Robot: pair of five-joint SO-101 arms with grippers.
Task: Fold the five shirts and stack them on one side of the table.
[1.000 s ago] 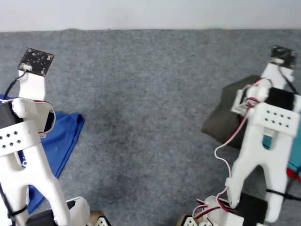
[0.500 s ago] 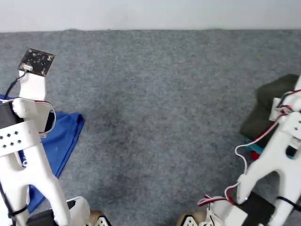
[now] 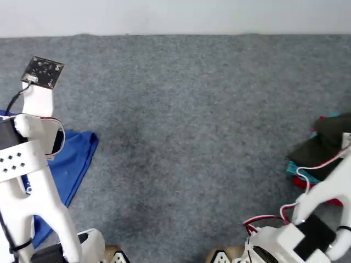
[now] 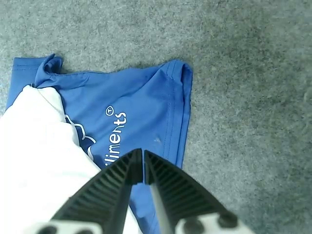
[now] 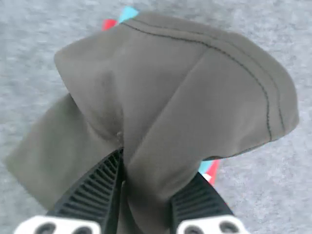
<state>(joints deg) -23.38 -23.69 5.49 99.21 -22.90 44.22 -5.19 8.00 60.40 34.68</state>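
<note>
High view
- Grey felt-like table [image 3: 192, 109]; pale wall strip [image 3: 175, 16] along the top edge.
- Left arm [image 3: 33, 181] stands at lower left, its camera board [image 3: 42, 72] at upper left. The arm's white body covers much of the blue shirt [image 3: 74, 159], which lies flat on the table at the left edge. Only the shirt's right side and a sliver at the far left are exposed.
- Right arm [image 3: 323, 197] sits in the lower right corner, cut off by the frame edge.
- Dark shirt [image 3: 323, 145] is bunched at the right edge, partly out of frame, on top of a teal shirt [image 3: 299, 171] and a red shirt [image 3: 307, 183]. Only thin edges of those two are exposed. How many garments the pile holds is hard to make out.

Left wrist view
- Left gripper [image 4: 143, 153] has its jaws pressed together over the blue shirt's printed area. Whether the tips nip any cloth cannot be told.
- A white shape [image 4: 39, 161] hides one side of the shirt; cloth or arm part, unclear.

Right wrist view
- Right gripper [image 5: 146, 168] is clamped on the dark shirt [image 5: 170, 97]. Cloth bulges between and over the fingers, hiding their tips.
- The shirt hangs in a loose fold with one stitched hem visible.
- Slivers of teal [image 5: 129, 12] and red [image 5: 108, 23] peek out behind it, the rest covered.
</note>
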